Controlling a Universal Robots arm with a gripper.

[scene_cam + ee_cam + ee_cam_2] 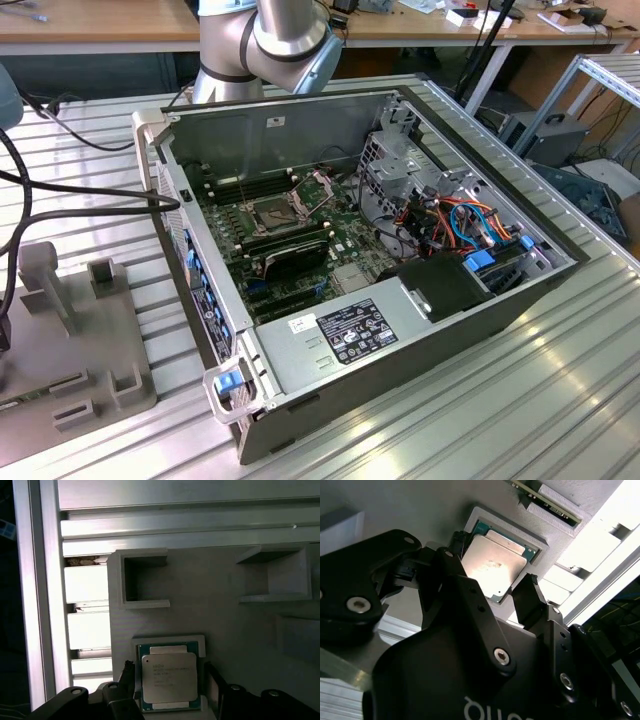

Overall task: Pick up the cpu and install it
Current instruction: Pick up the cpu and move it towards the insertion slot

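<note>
The cpu (495, 565) (167, 677), a flat square chip with a dull silver top and green edge, lies in a shallow square recess of a grey holder block (225, 610). My gripper (491, 578) (170, 676) is low over it and open. One black fingertip (451, 555) stands on one side of the chip and the other fingertip (530, 597) on the opposite side, close to its edges. In the exterior view the metal-framed socket (275, 210) sits on the green motherboard (335, 245) inside the open computer case, with its plate raised.
A grey fixture block (70, 340) with raised pockets lies on the ribbed aluminium table (480, 400) at the exterior view's left. Black cables (60, 190) run beside the case. Black memory sticks (285, 255), a power supply (340, 335) and coloured wiring (470, 225) fill the case.
</note>
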